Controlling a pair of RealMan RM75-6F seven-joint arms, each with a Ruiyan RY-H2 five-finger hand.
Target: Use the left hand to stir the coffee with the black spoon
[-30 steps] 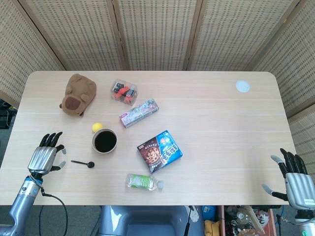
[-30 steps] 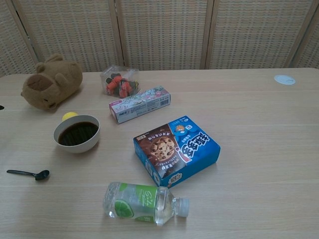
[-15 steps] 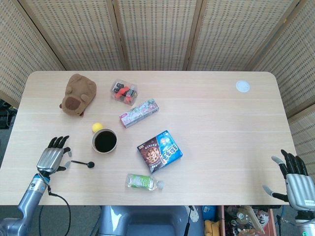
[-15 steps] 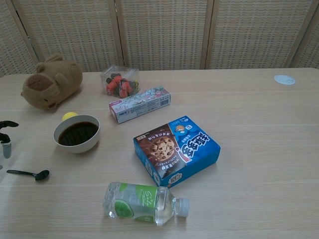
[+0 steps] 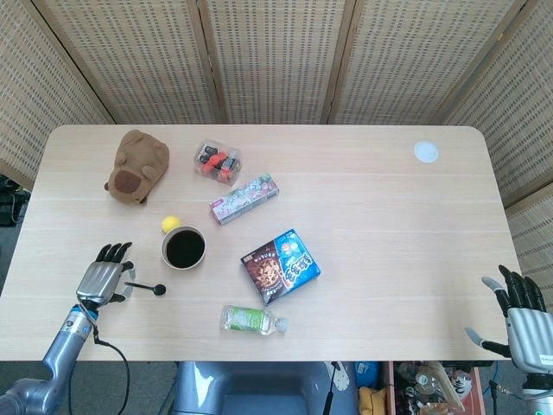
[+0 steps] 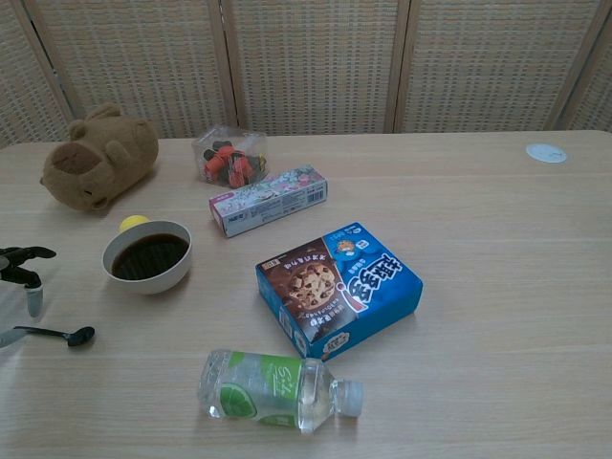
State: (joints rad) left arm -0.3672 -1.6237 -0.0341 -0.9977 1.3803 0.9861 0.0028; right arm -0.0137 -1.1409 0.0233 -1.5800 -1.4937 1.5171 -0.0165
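White cups of black coffee (image 5: 183, 248): one
Slim black spoons (image 5: 145, 286): one
Brown plush toys (image 5: 136, 165): one
Clear boxes of red sweets (image 5: 218, 162): one
Long pastel cartons (image 5: 245, 198): one
Blue cookie boxes (image 5: 281, 265): one
Clear green-labelled bottles (image 5: 251, 320): one
Small yellow balls (image 5: 171, 223): one
White round discs (image 5: 425, 152): one

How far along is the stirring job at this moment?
Barely started. Done: nothing; the black spoon lies flat on the table, outside the coffee cup. In hand: the left hand is at the spoon's handle end with fingers spread, no grasp visible. Left: grip the spoon, carry it to the cup, stir. The right hand sits idle at the table's near right corner.
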